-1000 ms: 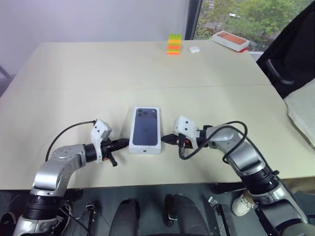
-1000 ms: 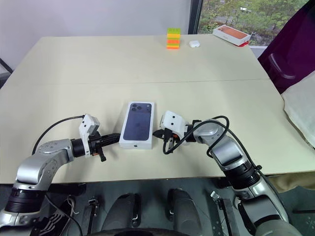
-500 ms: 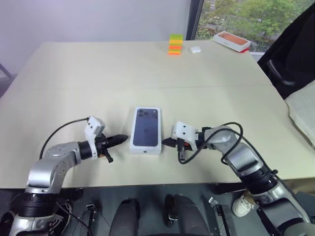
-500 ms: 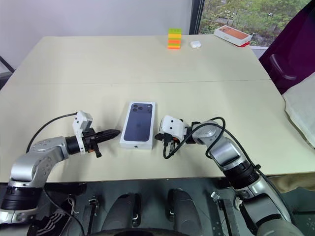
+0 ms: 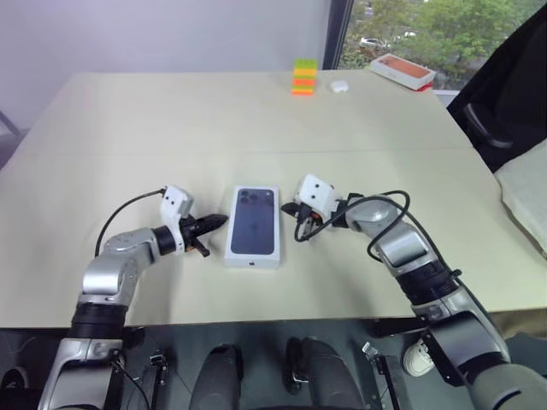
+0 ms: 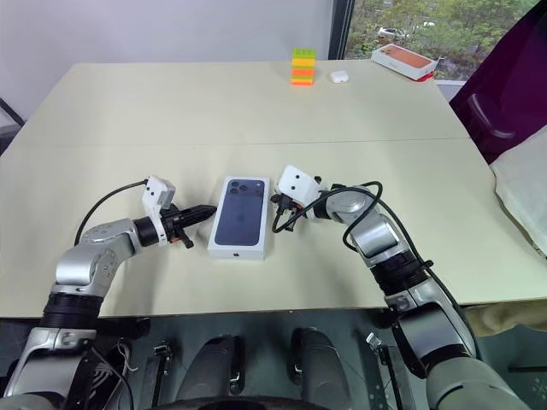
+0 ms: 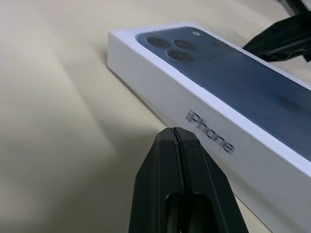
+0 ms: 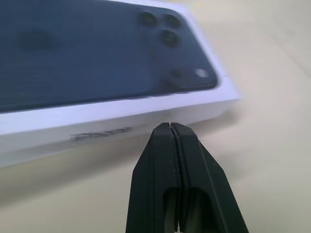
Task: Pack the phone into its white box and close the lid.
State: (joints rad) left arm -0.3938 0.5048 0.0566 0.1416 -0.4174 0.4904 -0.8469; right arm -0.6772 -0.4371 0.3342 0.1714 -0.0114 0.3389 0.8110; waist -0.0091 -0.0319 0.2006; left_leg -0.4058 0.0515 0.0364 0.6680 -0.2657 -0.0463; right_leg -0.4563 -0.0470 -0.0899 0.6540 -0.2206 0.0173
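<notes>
The lid (image 5: 254,224), white with a dark blue phone picture on top, lies flat on the table's near middle and covers the white box beneath it. The phone is hidden. My left gripper (image 5: 220,220) is shut, its tip pointing at the lid's left long side and very close to it; the left wrist view shows that side wall (image 7: 214,131) just past the tip (image 7: 173,130). My right gripper (image 5: 287,210) is shut too, its tip close to the lid's right long side (image 8: 112,116) near the printed camera end. Whether either tip touches I cannot tell.
At the table's far edge stand a stack of coloured bricks (image 5: 302,76), a small white case (image 5: 338,86) and an orange-and-white box (image 5: 402,70). A dark chair (image 5: 504,85) is at the right. The table's front edge (image 5: 256,320) runs close behind my arms.
Both arms have reached forward along the lid's sides, from near its close end up toward its far half. The lid has not moved. Both grippers stayed shut.
</notes>
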